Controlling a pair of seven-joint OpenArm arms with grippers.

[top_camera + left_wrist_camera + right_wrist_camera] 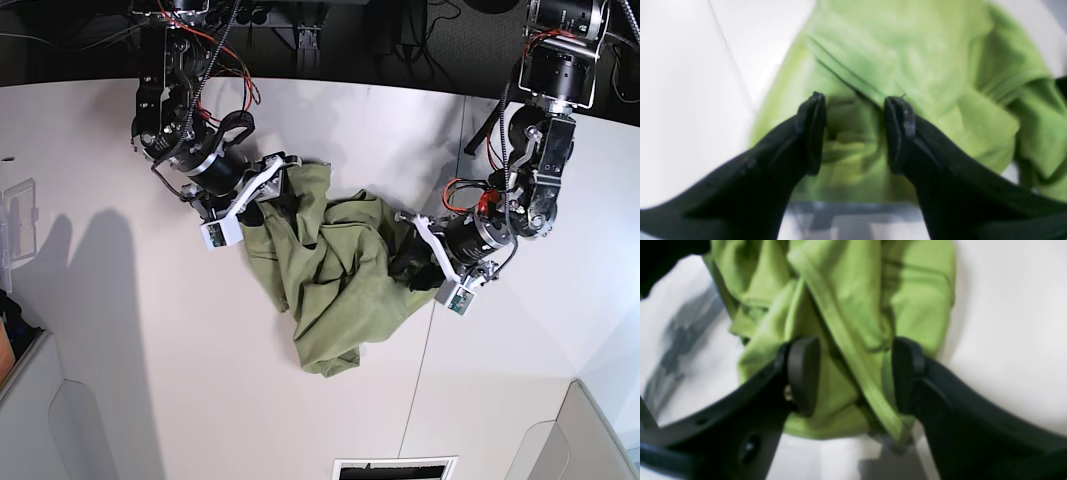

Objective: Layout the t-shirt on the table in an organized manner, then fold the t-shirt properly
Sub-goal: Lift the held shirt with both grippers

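The t-shirt point(335, 280) lies crumpled near the middle of the white counter point(130, 330), bunched into deep folds rather than spread flat, with one lobe trailing toward the counter's near edge and a narrower part reaching up toward the far side. At the shirt's upper corner, on the base view's left, the right tool point(272, 190) has its two dark fingers set apart with a ridge of green cloth and a stitched hem between them; in the right wrist view the right tool point(853, 373) straddles that hem, one pad point(803, 373) against the fabric on one side and the other finger at the fold's opposite side, but the blur leaves it unclear whether the cloth is pinched or only bracketed. At the shirt's opposite edge, on the base view's right, the left tool point(420, 255) sits at the cloth. In the left wrist view the left tool point(853, 133) shows its fingers apart, with gathered, shadowed fabric between them and a hemmed edge running just beyond the fingertips point(813, 130); contact with the pads cannot be told there either. A thin dark seam point(425, 350) crosses the counter just beside the shirt on the left tool's side, and it also shows in the left wrist view as a faint line point(726, 46) beside the fabric.
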